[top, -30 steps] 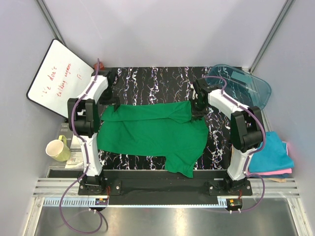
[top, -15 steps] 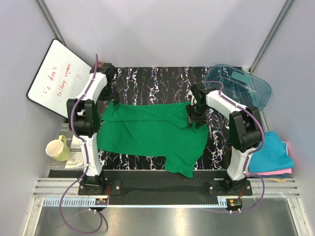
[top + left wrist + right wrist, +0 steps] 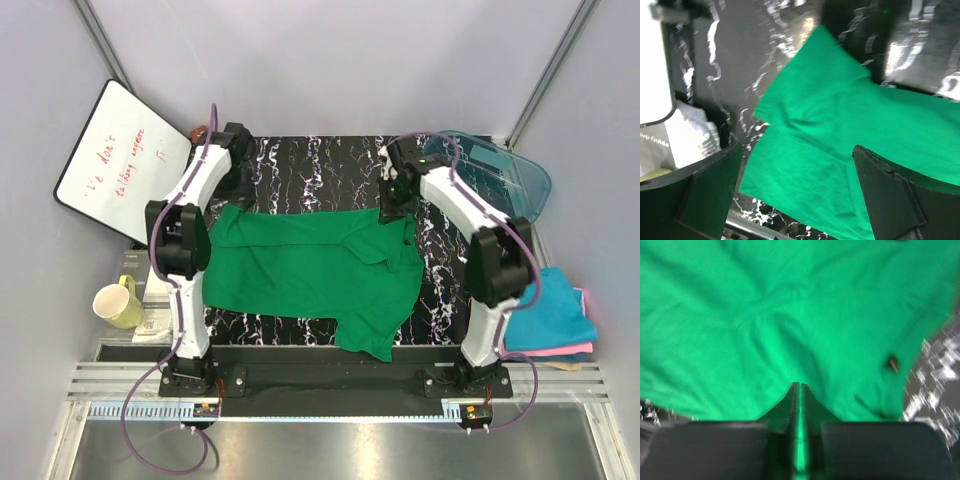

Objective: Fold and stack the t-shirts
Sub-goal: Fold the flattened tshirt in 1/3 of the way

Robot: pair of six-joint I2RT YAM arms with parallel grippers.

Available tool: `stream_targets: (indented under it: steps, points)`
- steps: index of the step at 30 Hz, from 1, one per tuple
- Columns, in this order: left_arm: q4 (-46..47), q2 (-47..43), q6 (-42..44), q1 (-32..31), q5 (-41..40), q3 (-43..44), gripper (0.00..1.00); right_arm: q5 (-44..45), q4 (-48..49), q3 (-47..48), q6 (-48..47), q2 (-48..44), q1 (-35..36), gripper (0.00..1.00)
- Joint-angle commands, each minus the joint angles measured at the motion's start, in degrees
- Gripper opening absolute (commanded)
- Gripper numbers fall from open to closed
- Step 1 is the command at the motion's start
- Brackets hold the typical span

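Observation:
The bright green t-shirt [image 3: 310, 265] lies spread out on the black marbled table [image 3: 320, 165], one sleeve pointing toward the near edge. My left gripper [image 3: 237, 185] is open above the shirt's far left corner; in the left wrist view its fingers [image 3: 796, 150] frame the green cloth [image 3: 840, 125] without touching it. My right gripper [image 3: 393, 198] hangs over the far right corner. In the right wrist view, its jaws [image 3: 800, 385] are closed to a thin slit above the cloth [image 3: 790, 305]. A folded teal-blue t-shirt [image 3: 555, 310] lies on a pink one [image 3: 560, 351] at the right.
A clear teal plastic tub [image 3: 500, 170] lies at the far right corner, close to the right arm. A whiteboard [image 3: 115, 150] leans at the far left. A pale mug [image 3: 118, 303] stands off the table's left side.
Both arms have drawn back toward the far side. The right gripper left the shirt's right shoulder, and more green cloth now shows there. The left gripper stayed open.

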Motion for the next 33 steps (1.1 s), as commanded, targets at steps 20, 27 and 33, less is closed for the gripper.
stream_targets:
  steps: [20, 27, 33]
  points:
    - [0.1, 4.3, 2.5, -5.8, 4.2, 4.7, 0.99, 4.1, -7.1, 31.3, -0.1, 35.3, 0.8, 0.0]
    - [0.9, -4.6, 0.8, -5.1, -1.1, 5.1, 0.99, 8.1, -14.4, 50.5, 0.5, 45.2, 0.8, 0.0]
    - [6.9, -16.8, -1.9, -4.9, -0.9, -3.0, 0.99, 11.8, -14.3, 59.2, 0.6, 50.3, 0.8, 0.0]
